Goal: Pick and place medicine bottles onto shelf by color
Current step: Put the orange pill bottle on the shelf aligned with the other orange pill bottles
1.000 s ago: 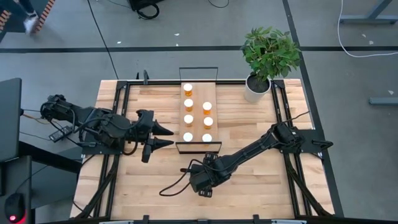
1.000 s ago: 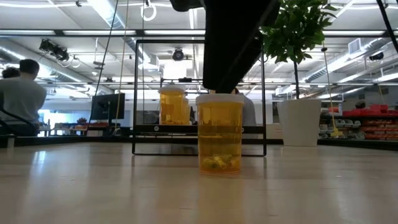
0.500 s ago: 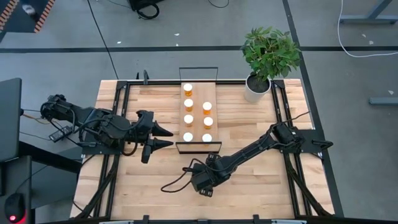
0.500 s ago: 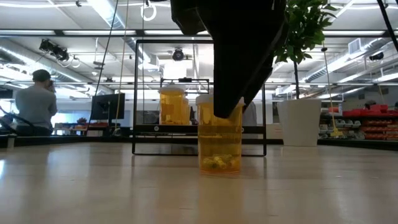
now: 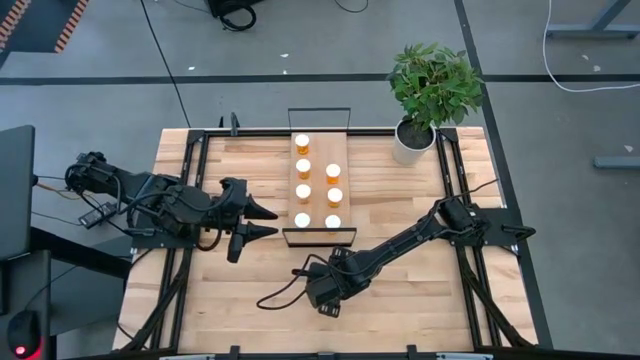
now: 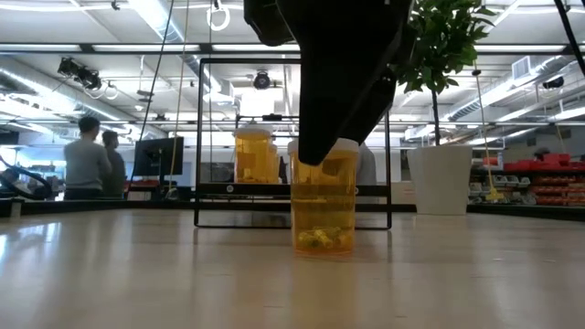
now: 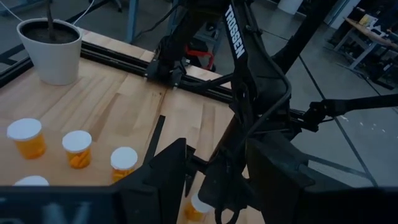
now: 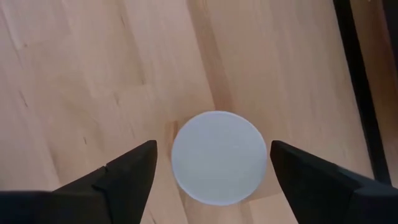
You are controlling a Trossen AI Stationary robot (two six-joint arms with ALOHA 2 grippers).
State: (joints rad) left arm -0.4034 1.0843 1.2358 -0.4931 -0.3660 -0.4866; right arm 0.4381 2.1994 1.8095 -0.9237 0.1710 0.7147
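Note:
An amber medicine bottle with a white cap point(image 8: 218, 157) stands upright on the tabletop near the front edge; it also shows in the low view point(image 6: 324, 206). My right gripper point(image 5: 325, 293) hangs right above it, open and pointing down, one finger on each side of the cap point(image 8: 213, 163), with a gap showing beside each. The shelf point(image 5: 318, 185) lies at the table's far middle with several white-capped bottles point(image 5: 303, 167) standing on it. My left gripper point(image 5: 268, 222) waits open, level, just left of the shelf's near end.
A white plant pot point(image 5: 411, 140) with a green plant stands at the far right corner. The shelf's black frame point(image 5: 320, 237) rises at its near end, between the two grippers. People stand in the room behind the table point(image 6: 90, 164).
My right gripper has come down over the amber bottle; in the low view its dark body now covers part of the cap, where it was above the cap before. The bottle has stayed in place. People in the room behind have moved.

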